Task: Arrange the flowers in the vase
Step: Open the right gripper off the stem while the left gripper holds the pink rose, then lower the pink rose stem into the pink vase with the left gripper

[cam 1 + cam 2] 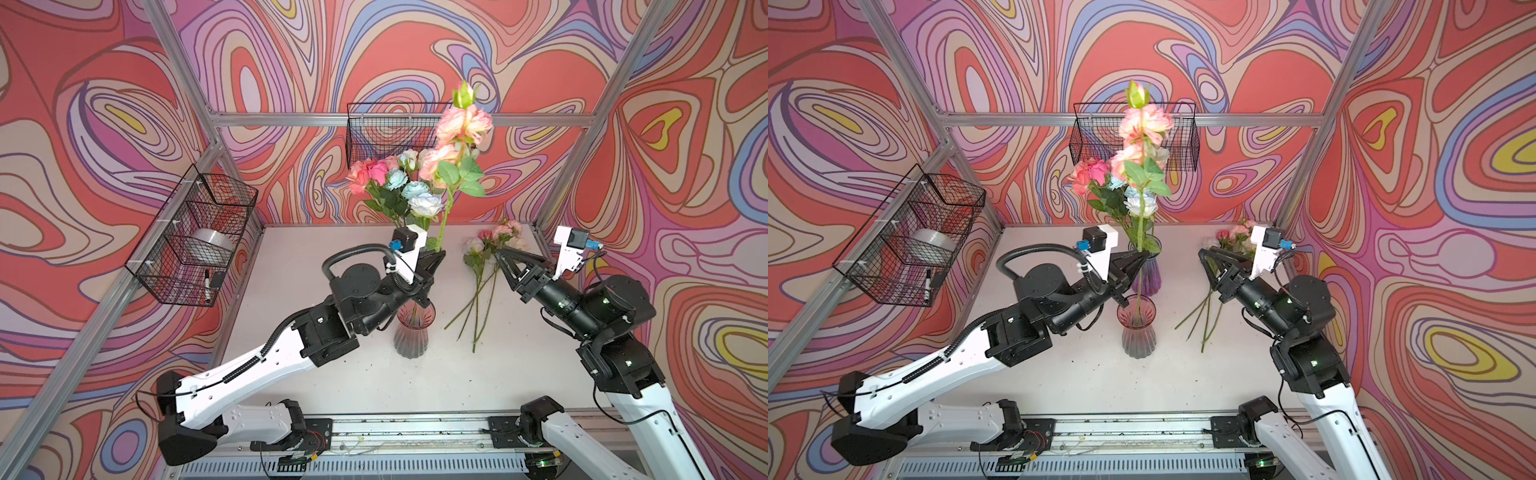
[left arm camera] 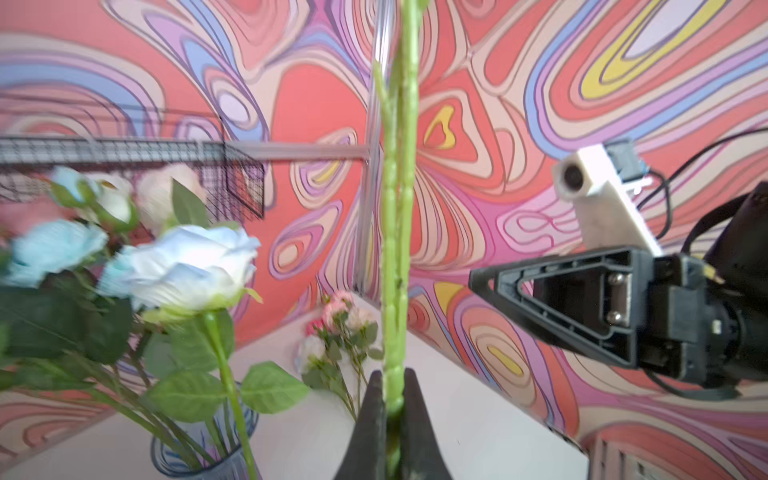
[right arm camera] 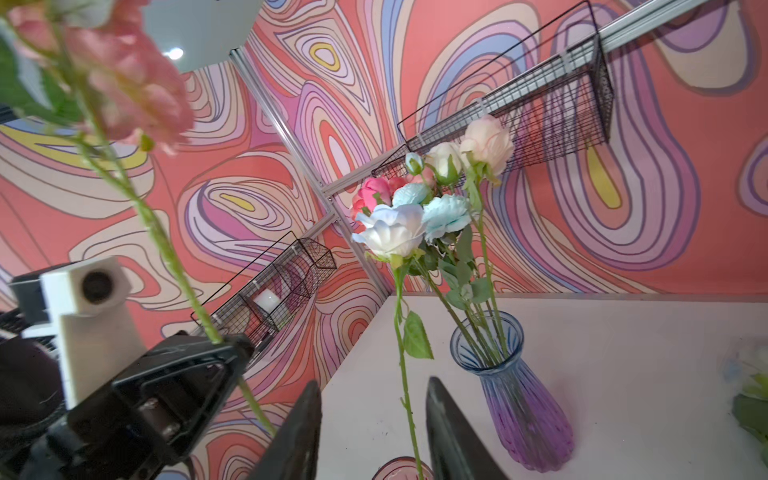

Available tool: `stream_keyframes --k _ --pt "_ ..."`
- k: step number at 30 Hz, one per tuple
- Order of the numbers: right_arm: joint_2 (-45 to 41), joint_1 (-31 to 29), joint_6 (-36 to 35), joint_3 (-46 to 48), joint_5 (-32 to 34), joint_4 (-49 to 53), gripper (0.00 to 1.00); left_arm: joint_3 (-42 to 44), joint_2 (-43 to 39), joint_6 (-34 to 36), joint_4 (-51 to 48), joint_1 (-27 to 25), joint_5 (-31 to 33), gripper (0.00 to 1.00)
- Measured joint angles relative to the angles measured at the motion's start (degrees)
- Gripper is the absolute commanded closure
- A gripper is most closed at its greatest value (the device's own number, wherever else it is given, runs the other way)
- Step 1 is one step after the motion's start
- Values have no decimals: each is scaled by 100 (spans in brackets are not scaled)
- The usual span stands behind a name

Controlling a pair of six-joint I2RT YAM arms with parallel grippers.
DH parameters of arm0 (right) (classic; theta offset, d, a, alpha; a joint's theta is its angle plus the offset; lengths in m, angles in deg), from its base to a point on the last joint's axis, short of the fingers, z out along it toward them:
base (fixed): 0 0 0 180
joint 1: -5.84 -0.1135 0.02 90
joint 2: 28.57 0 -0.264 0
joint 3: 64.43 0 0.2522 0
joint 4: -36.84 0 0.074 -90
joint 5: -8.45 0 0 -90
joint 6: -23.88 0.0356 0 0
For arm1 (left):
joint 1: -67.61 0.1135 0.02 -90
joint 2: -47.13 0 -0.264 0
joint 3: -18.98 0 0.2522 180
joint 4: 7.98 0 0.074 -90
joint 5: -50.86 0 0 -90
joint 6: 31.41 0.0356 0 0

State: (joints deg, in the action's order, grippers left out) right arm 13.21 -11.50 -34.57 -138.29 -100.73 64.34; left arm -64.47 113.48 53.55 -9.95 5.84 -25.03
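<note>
Left end effector (image 1: pixel 1144 255) is clamping the tall pink rose (image 1: pixel 1144 124) by its stem, keeping it upright over the pink vase (image 1: pixel 1137 328). Right end effector (image 1: pixel 1206 250) is hanging partly open and empty by the loose flowers (image 1: pixel 1204 311) lying on the worktop (image 1: pixel 1084 374). Next up, I'm guessing: lowering straight down, then releasing.

- I see R gripper (image 3: pixel 372 382), jaws apart.
- L gripper (image 3: pixel 232 343) clamps stem of pink rose (image 3: pixel 137 83).
- Blue-purple vase (image 3: pixel 515 399) w/ roses (image 3: pixel 399 224) stands on table (image 3: pixel 623 353).

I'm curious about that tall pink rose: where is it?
In both top views the tall pink rose stands upright at centre, stem pinched by the left fingers, foot inside the ribbed pink glass vase.
</note>
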Motion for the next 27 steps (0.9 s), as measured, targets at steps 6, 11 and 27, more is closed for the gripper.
stream_keyframes --k 6,11,27 --pt "140 0 -28 120 299 90 58 743 -4 179 1003 129 400 100" --pt "197 0 -79 125 400 101 58 1213 138 -50 1351 262 496 100" --pt "544 0 -173 286 616 98 58 2684 92 -1419 1919 264 673 91"
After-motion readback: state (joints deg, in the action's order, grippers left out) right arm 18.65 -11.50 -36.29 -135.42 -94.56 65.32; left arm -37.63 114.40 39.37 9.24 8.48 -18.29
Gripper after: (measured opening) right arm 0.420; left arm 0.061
